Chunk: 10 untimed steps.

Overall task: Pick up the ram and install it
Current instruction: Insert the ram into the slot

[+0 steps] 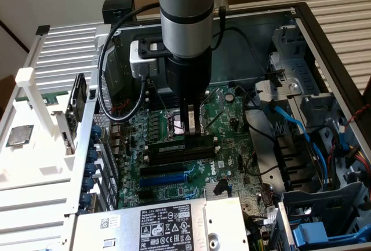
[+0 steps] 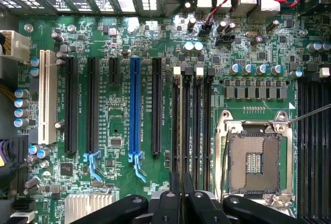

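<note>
The jaws stand narrow, drawn in on the top edge of the ram (image 1: 168, 144), a long, narrow dark-green circuit-board stick with black chips. The black two-fingered gripper (image 1: 194, 130) reaches straight down from the grey arm in the centre of the exterior view and holds the stick near the middle of its length. In the wrist view the gripper (image 2: 180, 195) shows the ram (image 2: 180, 131) edge-on as a thin pale line running away from the fingertips.

The stick stands upright, in line with the row of long black plastic memory slots (image 2: 197, 125) that have white end clips. It sits in or just over one of them; I cannot tell whether it is pressed home.

Just beside the slots lies the empty processor socket (image 2: 254, 162) in its silver metal frame. Further out on the green motherboard (image 1: 232, 117) runs a long blue expansion slot (image 2: 135, 110). A grey metal power supply box (image 1: 168, 222) with a printed label fills the lower middle of the exterior view.

The ram is probably light and stiff but fragile: a thin board that resists bending poorly. It is best held by its bare top edge, centred, so that pressure goes evenly down its length and not onto the chips.
</note>
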Tool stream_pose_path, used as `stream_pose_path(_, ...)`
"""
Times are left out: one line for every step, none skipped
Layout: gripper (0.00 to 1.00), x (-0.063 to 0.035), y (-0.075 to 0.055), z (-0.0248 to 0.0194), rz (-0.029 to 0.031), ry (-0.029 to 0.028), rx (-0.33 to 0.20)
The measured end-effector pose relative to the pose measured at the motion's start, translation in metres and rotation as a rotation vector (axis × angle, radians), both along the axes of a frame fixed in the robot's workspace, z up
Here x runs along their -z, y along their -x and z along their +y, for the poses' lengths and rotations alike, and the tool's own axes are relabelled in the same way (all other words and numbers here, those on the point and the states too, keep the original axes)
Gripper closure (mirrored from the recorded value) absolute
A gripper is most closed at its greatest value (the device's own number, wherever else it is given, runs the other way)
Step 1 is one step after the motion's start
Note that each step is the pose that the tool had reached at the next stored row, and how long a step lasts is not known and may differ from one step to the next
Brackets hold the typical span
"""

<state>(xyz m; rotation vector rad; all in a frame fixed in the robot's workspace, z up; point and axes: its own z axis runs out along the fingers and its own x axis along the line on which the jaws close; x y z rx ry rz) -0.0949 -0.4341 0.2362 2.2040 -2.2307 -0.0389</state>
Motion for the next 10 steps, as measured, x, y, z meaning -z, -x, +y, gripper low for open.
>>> stream_pose_path(0.88,0.0,0.0,0.0,0.0001,0.0001,0.0)
stream_pose_path(0.88,0.0001,0.0,0.0,0.0,0.0001,0.0)
stream_pose_path(0.88,0.0002,-0.0001,-0.0008,0.0,0.0,0.0)
stream_pose_path(0.88,0.0004,0.0,-0.0011,-0.0001,-0.0002,0.0)
stream_pose_path(0.88,0.0005,0.0,-0.0012,0.0,0.0001,0.0)
stream_pose_path(0.88,0.0008,0.0,-0.0012,0.0,-0.0001,0.0)
stream_pose_path(0.88,0.0012,0.0,-0.0012,-0.0001,-0.0002,0.0)
stream_pose_path(0.88,0.0013,0.0,-0.0012,0.0,0.0001,0.0)
stream_pose_path(0.88,0.0013,0.0,-0.0012,0.0,0.0,0.0)
stream_pose_path(0.88,0.0013,0.0,-0.0012,0.0,-0.0001,0.0)
